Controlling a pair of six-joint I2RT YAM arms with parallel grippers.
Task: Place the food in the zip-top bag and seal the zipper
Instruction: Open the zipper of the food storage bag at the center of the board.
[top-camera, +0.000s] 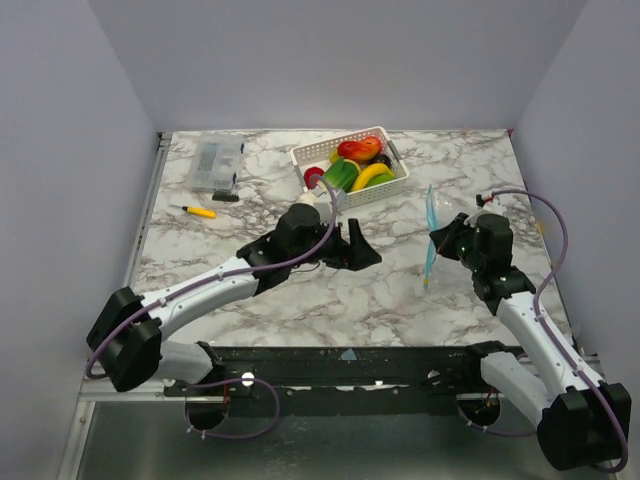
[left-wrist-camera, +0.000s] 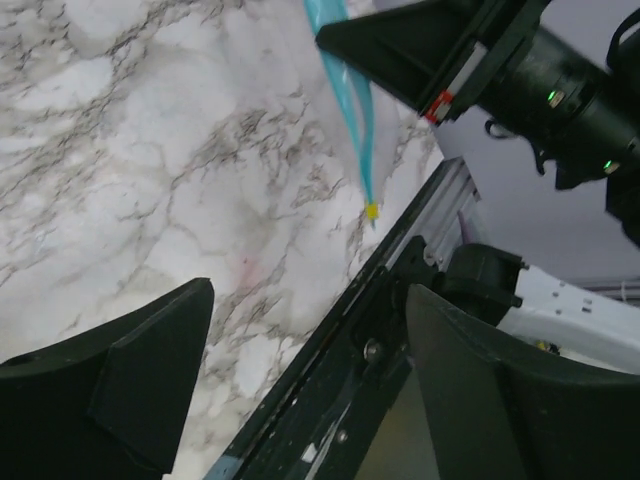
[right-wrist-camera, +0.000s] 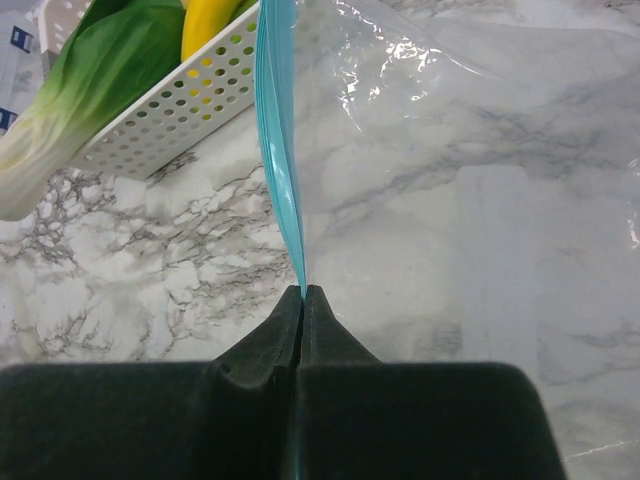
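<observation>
A: What is the right gripper (right-wrist-camera: 302, 292) doing?

B: It is clenched tight, fingers pressed together on the zipper (right-wrist-camera: 278, 150). It pinches that blue-green strip near its middle so the strip stands on edge above the table (top-camera: 300, 300).

A: And the bag (right-wrist-camera: 450, 120) itself?

B: It trails from the strip on the side away from the basket (right-wrist-camera: 180, 110), which sits near. The clear film seems to slump onto the marble. I judge it light, limp and slippery. It won't hold its mouth open unaided, and a pinch on bare film would likely slide. The strip is the stiffest part, so that is where to take hold.

A: The left gripper (top-camera: 360, 247)?

B: Spread wide, with nothing between the fingers. It is over the table between basket and bag, pointing toward the strip. Whether the mouth is parted, I cannot tell.

A: The food?

B: All of it sits in the basket: the leek (right-wrist-camera: 90, 90), the banana (right-wrist-camera: 210, 25), and red and green pieces. None is in the bag. The pieces look hard, glossy and light. I'd grip each across its middle, since a rounded end could squirt out.
</observation>
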